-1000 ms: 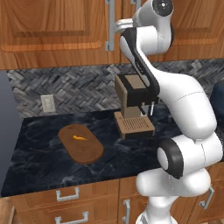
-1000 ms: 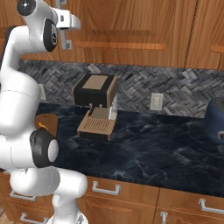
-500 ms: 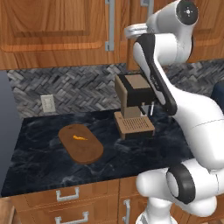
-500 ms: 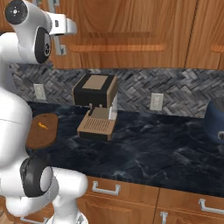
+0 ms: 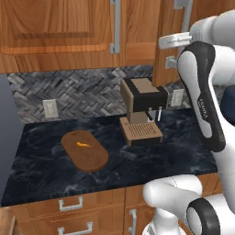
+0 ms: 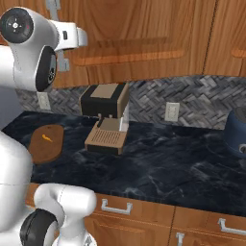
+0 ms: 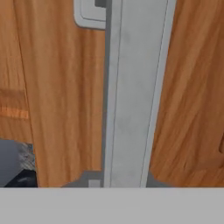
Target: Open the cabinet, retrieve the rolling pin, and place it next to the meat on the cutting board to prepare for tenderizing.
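The cabinet door (image 5: 167,50) of reddish-brown wood stands partly swung out from the wall. My gripper (image 5: 176,43) is at its vertical silver bar handle (image 7: 131,96), which runs up the middle of the hand view very close to the camera; my fingertips are hidden there. From the right base, my hand (image 6: 72,36) sits against the same handle (image 6: 61,61). The oval dark-brown cutting board (image 5: 85,150) lies on the left of the counter with the small orange meat (image 5: 83,144) on it, also the board (image 6: 45,144) and meat (image 6: 46,138). The rolling pin is hidden.
A coffee machine (image 5: 142,103) with a slatted tan tray stands mid-counter against the backsplash. A dark blue pot (image 6: 238,132) sits at the far right. A second cabinet door with its own handle (image 5: 115,27) hangs to the left. Drawers run below the black counter (image 6: 168,163).
My hand has swung to the right and slightly down with the handle, and the cabinet door has come out from the wall with it. Board, meat and coffee machine have not moved.
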Robot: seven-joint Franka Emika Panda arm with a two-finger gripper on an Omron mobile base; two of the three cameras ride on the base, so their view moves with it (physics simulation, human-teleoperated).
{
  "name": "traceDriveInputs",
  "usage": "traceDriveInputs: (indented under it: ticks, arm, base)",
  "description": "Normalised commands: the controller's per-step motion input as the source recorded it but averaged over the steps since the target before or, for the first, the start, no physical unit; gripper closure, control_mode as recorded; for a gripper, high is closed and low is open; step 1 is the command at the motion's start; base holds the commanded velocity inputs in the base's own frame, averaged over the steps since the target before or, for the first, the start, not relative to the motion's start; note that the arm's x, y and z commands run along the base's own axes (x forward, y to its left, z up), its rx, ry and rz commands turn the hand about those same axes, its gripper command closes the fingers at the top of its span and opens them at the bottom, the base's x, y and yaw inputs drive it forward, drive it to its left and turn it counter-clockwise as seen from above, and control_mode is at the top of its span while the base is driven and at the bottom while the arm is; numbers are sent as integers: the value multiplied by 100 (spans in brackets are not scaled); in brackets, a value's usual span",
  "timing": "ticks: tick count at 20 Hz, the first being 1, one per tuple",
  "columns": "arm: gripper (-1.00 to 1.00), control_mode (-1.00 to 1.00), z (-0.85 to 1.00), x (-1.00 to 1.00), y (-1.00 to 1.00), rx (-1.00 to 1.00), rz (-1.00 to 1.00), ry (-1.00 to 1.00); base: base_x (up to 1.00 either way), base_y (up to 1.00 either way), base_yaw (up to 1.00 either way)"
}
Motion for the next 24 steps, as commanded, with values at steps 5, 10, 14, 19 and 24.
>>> traceDriveInputs:
  ticks: [5,10,14,19,24]
  arm:
    - [100,-100,-3,-99,-45,0,7,0]
    - [-100,-100,-17,-77,-38,0,1,3]
    - [-100,-100,-3,-3,-1,0,-1,4]
    - [-100,-100,-7,-20,-20,0,0,0]
    - [-100,-100,0,-54,-48,0,0,-1]
  base:
    - [0,0,0]
    - [0,0,0]
    - [0,0,0]
    - [0,0,0]
    - [0,0,0]
